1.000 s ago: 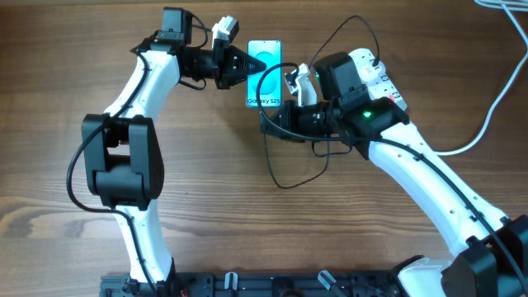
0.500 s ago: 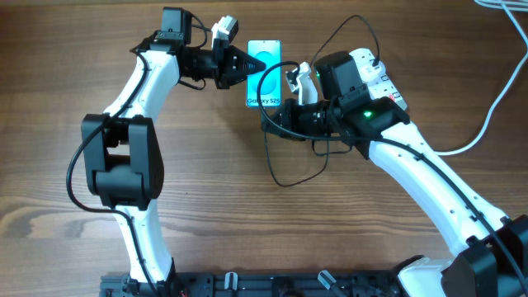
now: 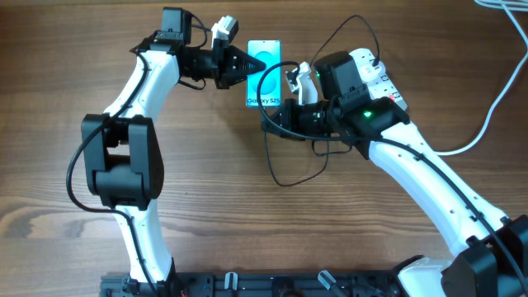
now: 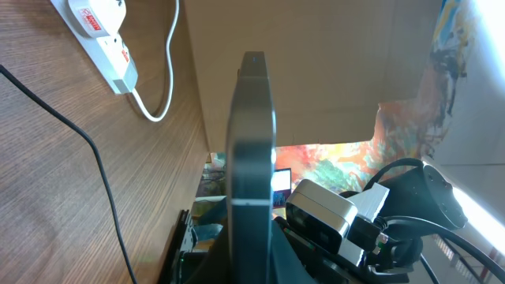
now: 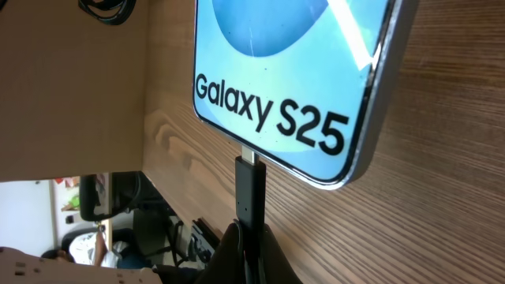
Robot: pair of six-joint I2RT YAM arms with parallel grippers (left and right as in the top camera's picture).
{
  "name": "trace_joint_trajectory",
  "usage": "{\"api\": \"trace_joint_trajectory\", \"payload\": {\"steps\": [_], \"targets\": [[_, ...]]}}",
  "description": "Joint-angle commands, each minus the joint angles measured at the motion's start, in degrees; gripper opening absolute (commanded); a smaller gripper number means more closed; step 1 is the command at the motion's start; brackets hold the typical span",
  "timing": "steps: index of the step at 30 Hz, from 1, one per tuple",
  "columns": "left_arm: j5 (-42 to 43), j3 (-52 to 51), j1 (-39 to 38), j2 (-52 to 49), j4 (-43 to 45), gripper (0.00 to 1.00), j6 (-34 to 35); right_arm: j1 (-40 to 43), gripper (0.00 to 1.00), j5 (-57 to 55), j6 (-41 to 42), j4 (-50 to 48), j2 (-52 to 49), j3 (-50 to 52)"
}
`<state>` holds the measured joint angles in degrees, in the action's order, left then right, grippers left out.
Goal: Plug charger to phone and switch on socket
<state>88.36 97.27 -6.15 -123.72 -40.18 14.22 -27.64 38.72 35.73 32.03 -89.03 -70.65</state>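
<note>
Overhead, the flat smartphone with a cyan screen (image 3: 264, 73) is held up above the wooden bench (image 3: 239, 235) at upper centre, the left pincer (image 3: 247, 64) clamped on its left edge and the right pincer (image 3: 266, 116) clamped on the thin black charger cable (image 5: 249, 193), whose connector touches its lower edge.

A brown wooden table (image 3: 247, 231) is carrying a white power strip (image 3: 384, 81), partly hidden from above, its thick white cord (image 3: 495, 107) trailing toward the right edge. A thin black cable (image 3: 285, 183) is looping across the wood.
</note>
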Motion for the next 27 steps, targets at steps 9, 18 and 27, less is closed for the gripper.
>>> {"api": "trace_joint_trajectory", "payload": {"steps": [9, 18, 27], "targets": [[2.01, 0.13, 0.04, 2.03, 0.17, 0.04, -0.28, 1.27, 0.05, -1.60, -0.26, -1.73, -0.55, -0.92], [2.01, 0.13, 0.04, 2.03, 0.13, 0.04, -0.09, 1.27, 0.09, -1.60, 2.08, -5.33, -0.57, -0.92], [2.01, 0.13, 0.04, 2.03, 0.17, 0.04, 5.86, 1.25, 0.08, -4.70, 1.88, -6.54, -0.66, -0.90]]}}
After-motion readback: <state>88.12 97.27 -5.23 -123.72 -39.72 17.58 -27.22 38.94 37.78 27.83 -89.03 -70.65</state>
